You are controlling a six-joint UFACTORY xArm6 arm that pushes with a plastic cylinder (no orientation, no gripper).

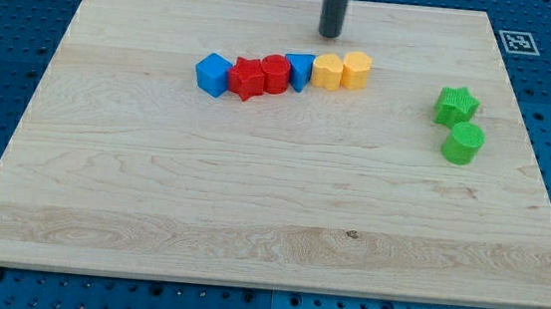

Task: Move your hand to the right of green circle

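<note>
The green circle lies on the wooden board near the view's right edge, just below a green star. My tip is a dark rod end near the board's top middle, far to the upper left of the green circle. It stands a little above the row of blocks and touches none of them.
A row of blocks runs across the upper middle: a blue cube, a red star, a red cylinder, a blue triangle, a yellow block and a yellow hexagon. A marker tag sits at the top right corner.
</note>
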